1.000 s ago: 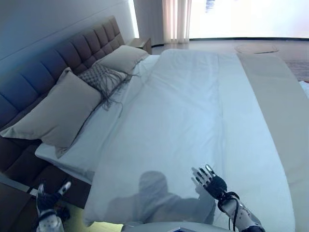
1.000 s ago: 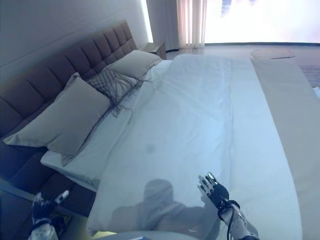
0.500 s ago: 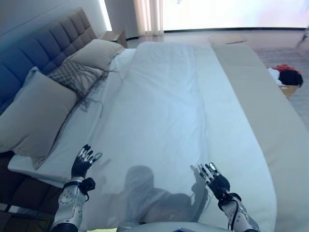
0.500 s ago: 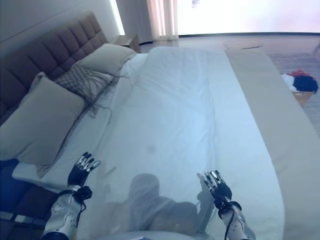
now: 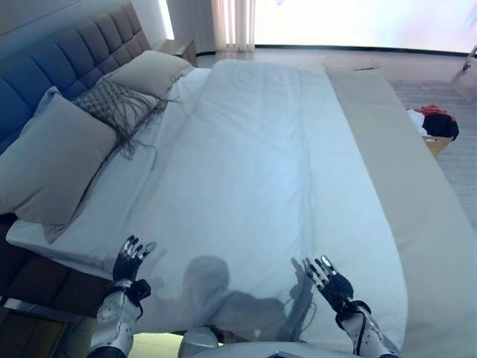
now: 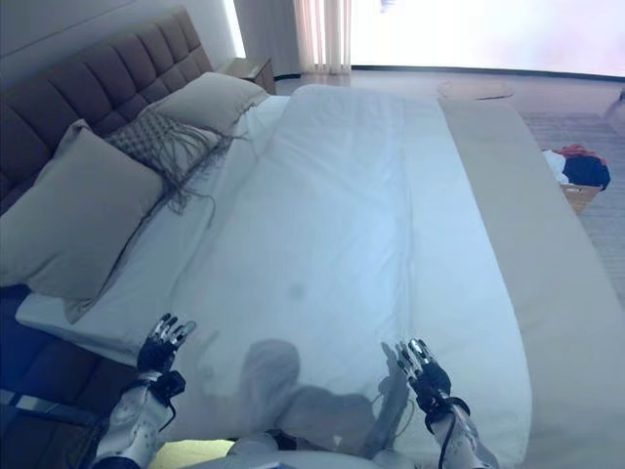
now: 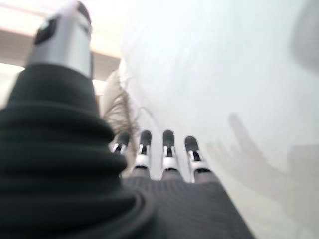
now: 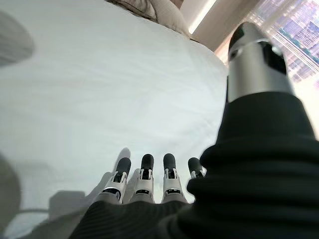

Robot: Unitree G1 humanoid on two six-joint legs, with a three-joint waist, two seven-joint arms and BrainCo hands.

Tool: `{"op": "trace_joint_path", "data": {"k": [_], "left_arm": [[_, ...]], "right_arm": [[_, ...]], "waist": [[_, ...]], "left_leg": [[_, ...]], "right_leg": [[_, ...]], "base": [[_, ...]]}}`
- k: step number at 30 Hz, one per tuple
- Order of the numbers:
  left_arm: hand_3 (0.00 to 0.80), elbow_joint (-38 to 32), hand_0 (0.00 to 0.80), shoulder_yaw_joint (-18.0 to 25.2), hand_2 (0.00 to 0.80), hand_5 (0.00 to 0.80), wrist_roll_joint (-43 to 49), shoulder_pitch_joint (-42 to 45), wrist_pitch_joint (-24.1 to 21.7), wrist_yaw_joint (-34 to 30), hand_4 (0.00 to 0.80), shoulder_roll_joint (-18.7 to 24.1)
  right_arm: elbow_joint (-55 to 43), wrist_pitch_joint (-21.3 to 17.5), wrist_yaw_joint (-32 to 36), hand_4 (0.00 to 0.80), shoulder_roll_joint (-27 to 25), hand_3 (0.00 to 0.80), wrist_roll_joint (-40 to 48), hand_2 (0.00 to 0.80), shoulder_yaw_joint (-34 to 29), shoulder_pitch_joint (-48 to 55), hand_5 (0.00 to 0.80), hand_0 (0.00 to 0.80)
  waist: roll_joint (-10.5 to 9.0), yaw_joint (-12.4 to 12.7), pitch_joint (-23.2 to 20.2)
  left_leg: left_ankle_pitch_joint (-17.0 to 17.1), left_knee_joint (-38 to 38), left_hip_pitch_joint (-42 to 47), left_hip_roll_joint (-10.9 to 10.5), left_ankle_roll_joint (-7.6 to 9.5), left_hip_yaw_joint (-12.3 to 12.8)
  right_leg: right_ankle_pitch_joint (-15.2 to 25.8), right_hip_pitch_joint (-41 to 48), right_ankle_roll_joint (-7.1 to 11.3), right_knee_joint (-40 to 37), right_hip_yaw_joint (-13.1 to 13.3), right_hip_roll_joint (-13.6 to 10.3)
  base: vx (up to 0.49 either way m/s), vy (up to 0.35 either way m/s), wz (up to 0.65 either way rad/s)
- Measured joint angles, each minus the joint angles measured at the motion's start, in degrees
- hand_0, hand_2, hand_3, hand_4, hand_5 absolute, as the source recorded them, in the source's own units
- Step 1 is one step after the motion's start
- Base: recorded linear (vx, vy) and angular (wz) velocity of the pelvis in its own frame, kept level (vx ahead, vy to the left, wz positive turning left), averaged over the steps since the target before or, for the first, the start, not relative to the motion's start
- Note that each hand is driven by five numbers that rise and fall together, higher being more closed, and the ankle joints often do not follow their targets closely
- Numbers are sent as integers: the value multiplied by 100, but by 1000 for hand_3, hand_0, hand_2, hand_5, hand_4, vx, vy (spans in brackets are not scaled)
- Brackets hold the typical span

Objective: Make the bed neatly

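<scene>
White duvet, spread over the bed, looks soft, light and apt to bunch, so its near edge suits the empty, straight-fingered left hand and right hand.

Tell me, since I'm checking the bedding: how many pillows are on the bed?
3: a large beige pillow nearest, a grey fringed cushion in the middle, another beige pillow farthest. More may be hidden.

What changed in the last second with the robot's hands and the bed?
The left hand came in from the floor side to the white duvet's near edge; the camera also swung. The right hand stayed open over the duvet. Nothing was grasped; the pillows are unmoved.
</scene>
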Motion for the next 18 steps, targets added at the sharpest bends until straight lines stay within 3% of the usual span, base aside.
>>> {"op": "trace_joint_path", "data": {"k": [1,5,8,10,12,13,15,16,18], "left_arm": [[0,-1,0,0,0,0,-47,40,0,-17,0,-59],[0,-16,0,0,0,0,-209,54,0,-216,0,-100],[0,-18,0,-55,0,0,-200,-74,12,-360,0,-146],[0,-12,0,-43,0,0,-200,-129,69,-407,0,-119],[0,-10,0,-54,0,0,-192,-236,109,-417,0,-92],[0,-11,0,-53,0,0,-190,-267,112,-433,0,-89],[0,-9,0,-138,0,0,-103,-246,120,-416,0,-53],[0,-10,0,-235,0,0,-62,-233,118,-406,0,-43],[0,-14,0,-296,0,0,51,-91,123,-390,0,-44]], "right_arm": [[-2,48,-1,0,-9,0,2,0,-44,7,0,0],[-4,231,30,0,-49,0,-6,0,-111,78,0,0],[-19,319,56,0,-200,0,-9,0,-144,107,0,0],[-32,353,-2,0,-210,0,-10,0,-126,19,0,0],[-79,423,-61,0,-26,0,-9,0,-28,-25,0,0],[-83,453,-124,0,79,0,-7,0,49,-57,0,0],[-159,449,-276,0,239,0,31,0,79,-89,0,0],[-281,447,-319,0,247,0,75,0,100,-89,0,0],[-342,443,-370,0,280,0,128,0,115,-121,0,0]], "waist": [[13,-41,2],[82,-422,-35],[281,-613,-69],[368,-591,-81],[257,-601,-37],[205,-581,6],[135,-577,62],[204,-584,108],[329,-471,134]], "left_leg": [[-33,161,-27,73,6,-32],[-150,718,-77,739,-212,-189],[-122,390,127,1049,-256,-154],[-411,92,325,819,-726,-104],[-567,16,341,451,-936,-90],[-625,-40,400,214,-940,-52],[-802,31,407,-173,-787,-1],[-998,47,442,-333,-705,-49],[-1080,109,459,-536,-751,26]], "right_leg": [[10,4,-29,15,-15,-13],[-36,-12,-12,193,-109,-26],[-127,-162,221,565,-101,-246],[-103,-306,510,808,-116,-648],[30,-376,744,863,-116,-1124],[123,-347,876,810,-77,-1336],[314,-326,1032,697,-23,-1662],[405,-287,1097,621,60,-1789],[732,-235,1070,230,220,-1937]], "base": [[-58,364,-29],[-34,429,-1],[19,494,10],[37,527,2],[43,490,21],[42,565,28],[17,479,18],[-8,358,0],[-88,512,-31]]}}
